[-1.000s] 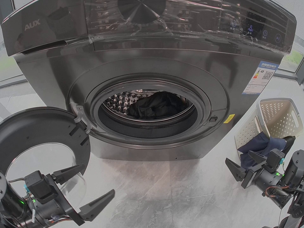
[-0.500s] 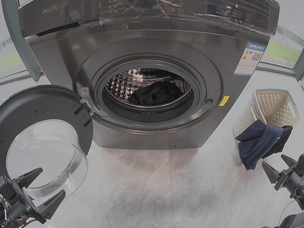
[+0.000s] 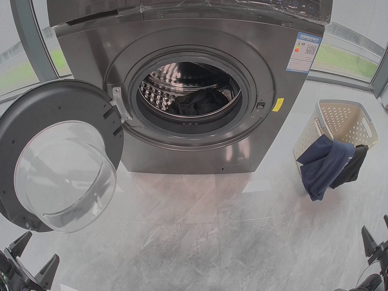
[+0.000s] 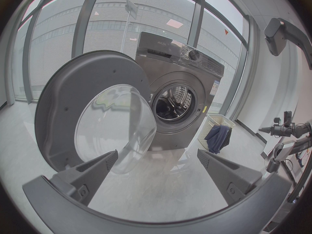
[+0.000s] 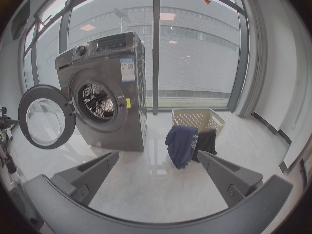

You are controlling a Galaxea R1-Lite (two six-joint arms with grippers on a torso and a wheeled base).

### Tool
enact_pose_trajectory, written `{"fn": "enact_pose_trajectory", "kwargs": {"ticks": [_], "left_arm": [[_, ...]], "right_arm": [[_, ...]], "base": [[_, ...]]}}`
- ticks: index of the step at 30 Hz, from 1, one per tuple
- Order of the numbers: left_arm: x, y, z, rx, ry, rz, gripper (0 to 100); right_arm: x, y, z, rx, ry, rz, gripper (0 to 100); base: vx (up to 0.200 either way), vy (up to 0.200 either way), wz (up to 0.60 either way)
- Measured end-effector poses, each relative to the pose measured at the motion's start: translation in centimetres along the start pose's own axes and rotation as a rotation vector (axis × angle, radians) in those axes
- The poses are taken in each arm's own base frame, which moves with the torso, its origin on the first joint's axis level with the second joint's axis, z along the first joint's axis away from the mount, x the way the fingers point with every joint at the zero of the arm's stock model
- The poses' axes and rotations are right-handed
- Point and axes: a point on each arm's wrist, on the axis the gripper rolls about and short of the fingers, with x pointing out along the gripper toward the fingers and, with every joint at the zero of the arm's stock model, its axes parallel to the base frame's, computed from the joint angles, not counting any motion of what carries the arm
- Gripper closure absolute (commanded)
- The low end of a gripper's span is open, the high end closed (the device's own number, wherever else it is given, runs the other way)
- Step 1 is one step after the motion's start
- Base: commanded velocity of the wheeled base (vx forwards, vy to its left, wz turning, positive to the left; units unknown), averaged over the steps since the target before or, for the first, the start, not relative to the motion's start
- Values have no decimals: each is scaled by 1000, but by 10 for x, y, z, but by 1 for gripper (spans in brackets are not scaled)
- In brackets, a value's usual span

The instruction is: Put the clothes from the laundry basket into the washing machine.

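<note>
Status: washing machine (image 3: 89,53) with door (image 3: 52,102) swung open, both tools empty.
The left tool (image 4: 156,153) and right tool (image 5: 158,153) stand spread wide, gripping nothing. A dark garment (image 3: 198,102) lies in the drum (image 3: 161,89); a navy garment (image 3: 323,166) and a black garment (image 3: 351,166) hang over the laundry basket (image 3: 347,104) rim.

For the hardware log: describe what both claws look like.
The left claw and right claw match: two dark grey, wedge-shaped fingers with ribbed inner faces, tapering to points, each fixed with small round screws to a curved dark grey bar.
</note>
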Motion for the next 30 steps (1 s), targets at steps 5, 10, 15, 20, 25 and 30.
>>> {"fn": "enact_pose_trajectory", "kwargs": {"ticks": [5,10,15,20,25,30], "left_arm": [[-8,1,-10,-21,1,58,0],[-13,1,-14,3,-12,165,0],[-16,-1,-17,83,-33,302,0],[-18,-4,-19,93,-53,364,0],[-20,-4,-24,81,-40,346,0],[-21,-5,-26,81,-38,322,0]], "right_arm": [[-15,0,-24,30,76,2,0],[-24,0,-28,14,17,-9,0],[-27,-1,-27,-22,-26,-96,0],[-29,-1,-27,6,-42,-94,0],[-29,3,-27,23,-49,72,0],[-30,3,-27,3,-45,61,0]], "base": [[-80,-200,0],[0,-120,0],[0,0,0],[0,0,0],[0,0,0],[0,0,0]]}}
